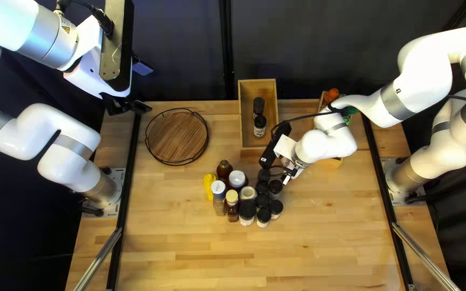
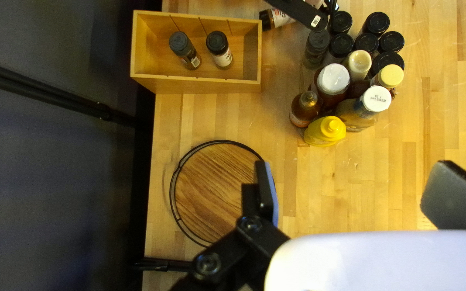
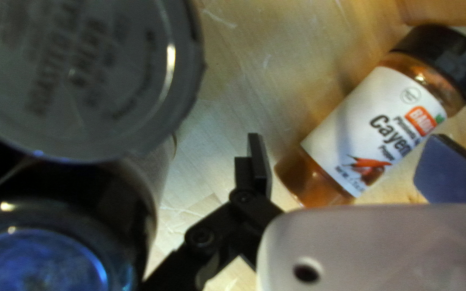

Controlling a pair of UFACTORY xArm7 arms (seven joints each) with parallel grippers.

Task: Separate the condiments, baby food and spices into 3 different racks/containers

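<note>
Pale wood boards form the worktop [image 1: 190,258] in the top left view, with a dark curtain [image 1: 319,43] behind the far edge. Towards that edge sit a round tray [image 1: 178,134] rimmed in black wire and a wooden box [image 1: 255,152] holding two spice jars [image 1: 260,128]. A cluster of jars and bottles [image 1: 247,211] crowds the middle, and a broad stretch of boards runs from it to the near edge. The left gripper [image 1: 130,106] hangs raised by the far left corner; the right gripper [image 1: 287,171] reaches down at the cluster's far right side, its arm bent.

In the left wrist view the jaws are released, wide apart, one overlapping the tray's rim; wood shows between tray, box and cluster.

In the right wrist view a lying jar [image 3: 376,132] of orange spice is between the parted jaws, ungripped; dark lids stand close beside one jaw.
</note>
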